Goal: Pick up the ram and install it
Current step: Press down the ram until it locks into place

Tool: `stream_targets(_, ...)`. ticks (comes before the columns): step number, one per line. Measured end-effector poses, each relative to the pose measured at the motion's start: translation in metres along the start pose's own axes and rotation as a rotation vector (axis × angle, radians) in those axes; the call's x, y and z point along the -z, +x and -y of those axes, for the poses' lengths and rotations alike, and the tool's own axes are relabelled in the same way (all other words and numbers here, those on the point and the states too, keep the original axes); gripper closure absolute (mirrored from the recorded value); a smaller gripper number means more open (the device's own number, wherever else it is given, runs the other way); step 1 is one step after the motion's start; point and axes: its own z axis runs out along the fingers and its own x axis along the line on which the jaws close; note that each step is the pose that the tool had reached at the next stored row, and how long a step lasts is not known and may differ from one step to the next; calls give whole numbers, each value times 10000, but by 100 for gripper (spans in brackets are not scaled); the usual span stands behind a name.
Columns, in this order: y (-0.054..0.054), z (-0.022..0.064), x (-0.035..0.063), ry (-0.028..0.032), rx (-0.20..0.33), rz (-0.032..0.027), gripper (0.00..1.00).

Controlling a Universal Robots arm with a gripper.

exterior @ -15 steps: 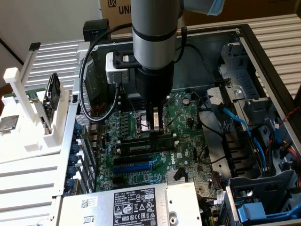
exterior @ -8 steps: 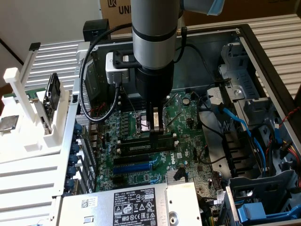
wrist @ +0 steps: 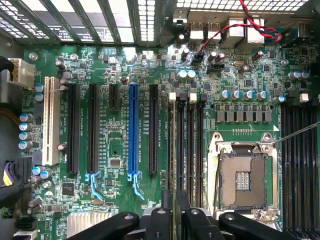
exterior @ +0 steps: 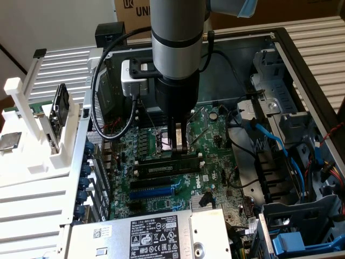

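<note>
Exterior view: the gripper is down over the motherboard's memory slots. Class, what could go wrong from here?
1. The ram lies along the memory slots just under the gripper. If it is skewed, pressing could jam it or leave one end unseated.
2. The open CPU socket sits beside those slots, so a slip might damage its bare contacts.
3. The black cable looping off the wrist could snag.

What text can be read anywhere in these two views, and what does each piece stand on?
"UN": large dark letters on the cardboard box, the rest hidden behind the arm.
Power supply label: black with white print, too small to read.
Barcode sticker beside it: too small to read.
Motherboard: white markings by the slots, too small to read.
</note>
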Motion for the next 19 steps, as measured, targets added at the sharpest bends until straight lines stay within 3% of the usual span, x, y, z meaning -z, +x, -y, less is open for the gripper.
stream_targets(1, 0, 0, 0, 0, -1, 0, 88)
stream_targets(3, 0, -2, 0, 0, 0, 0, 90)
stream_targets(19, -19, -75, -61, 22, 2, 0, 90)
